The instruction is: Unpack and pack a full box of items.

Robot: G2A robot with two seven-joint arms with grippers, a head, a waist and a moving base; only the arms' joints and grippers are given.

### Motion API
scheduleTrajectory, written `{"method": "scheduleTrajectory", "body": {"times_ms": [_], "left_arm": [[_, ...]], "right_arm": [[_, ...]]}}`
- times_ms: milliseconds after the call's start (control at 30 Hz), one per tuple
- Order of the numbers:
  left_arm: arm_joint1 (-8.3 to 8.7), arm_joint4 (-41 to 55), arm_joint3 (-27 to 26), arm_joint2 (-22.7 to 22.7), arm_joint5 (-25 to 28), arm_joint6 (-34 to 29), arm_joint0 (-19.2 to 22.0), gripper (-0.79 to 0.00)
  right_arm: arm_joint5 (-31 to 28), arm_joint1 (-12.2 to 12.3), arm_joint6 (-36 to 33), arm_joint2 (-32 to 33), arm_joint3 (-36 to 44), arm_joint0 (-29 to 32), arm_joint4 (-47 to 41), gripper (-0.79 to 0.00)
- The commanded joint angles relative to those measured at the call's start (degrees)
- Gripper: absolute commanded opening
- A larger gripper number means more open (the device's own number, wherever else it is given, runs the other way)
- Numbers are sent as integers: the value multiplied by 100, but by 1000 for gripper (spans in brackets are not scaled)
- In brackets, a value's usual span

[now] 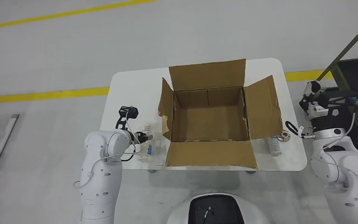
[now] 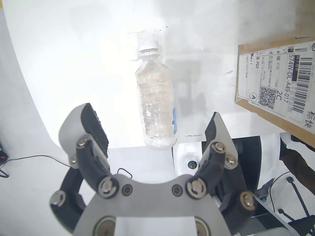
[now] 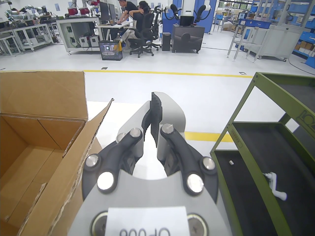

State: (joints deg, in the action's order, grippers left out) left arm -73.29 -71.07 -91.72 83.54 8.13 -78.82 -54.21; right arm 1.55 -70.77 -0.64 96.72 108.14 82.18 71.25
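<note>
An open cardboard box (image 1: pixel 210 120) stands in the middle of the white table (image 1: pixel 134 84), its inside bare and all flaps folded out. A clear plastic bottle (image 2: pixel 156 99) with a white cap lies on the table by the front edge, left of the box (image 2: pixel 273 87). My left gripper (image 2: pixel 152 114) hangs open just above the bottle's base, one finger on each side, not touching it. In the top view that gripper (image 1: pixel 144 137) is over the bottle (image 1: pixel 147 150). My right gripper (image 3: pixel 153 109) is shut on nothing, held beyond the table's right edge beside the box (image 3: pixel 44 124).
Another clear bottle (image 1: pixel 274 145) and a small round item (image 1: pixel 285 135) lie on the table right of the box. A green cart (image 3: pixel 270 148) with black shelves stands to the right of the table. Bare tabletop lies left of the box.
</note>
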Motion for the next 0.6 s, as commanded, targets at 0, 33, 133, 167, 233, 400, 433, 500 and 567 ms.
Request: {"method": "scheduleTrajectory", "body": {"times_ms": [0, 33, 133, 167, 233, 400, 433, 500, 567], "left_arm": [[1, 9, 21, -12, 1, 120, -56, 0], [6, -12, 38, -38, 28, 152, -88, 0], [22, -115, 68, -133, 105, 134, -166, 0], [27, -118, 104, -146, 119, 110, -193, 0], [37, -118, 172, -173, 148, 105, -229, 0], [46, -76, 454, -257, 123, 139, -194, 0], [47, -99, 542, -283, 113, 183, -175, 0], [48, -147, 732, -344, 111, 269, -117, 0], [45, -125, 916, -381, 66, 323, -51, 0]], "right_arm": [[0, 0, 0, 0, 0, 0, 0, -785], [0, 0, 0, 0, 0, 0, 0, -785], [0, 0, 0, 0, 0, 0, 0, -785], [0, 0, 0, 0, 0, 0, 0, -785], [0, 0, 0, 0, 0, 0, 0, -785], [0, 0, 0, 0, 0, 0, 0, -785], [0, 0, 0, 0, 0, 0, 0, -785], [0, 0, 0, 0, 0, 0, 0, -785], [0, 0, 0, 0, 0, 0, 0, -785]]}}
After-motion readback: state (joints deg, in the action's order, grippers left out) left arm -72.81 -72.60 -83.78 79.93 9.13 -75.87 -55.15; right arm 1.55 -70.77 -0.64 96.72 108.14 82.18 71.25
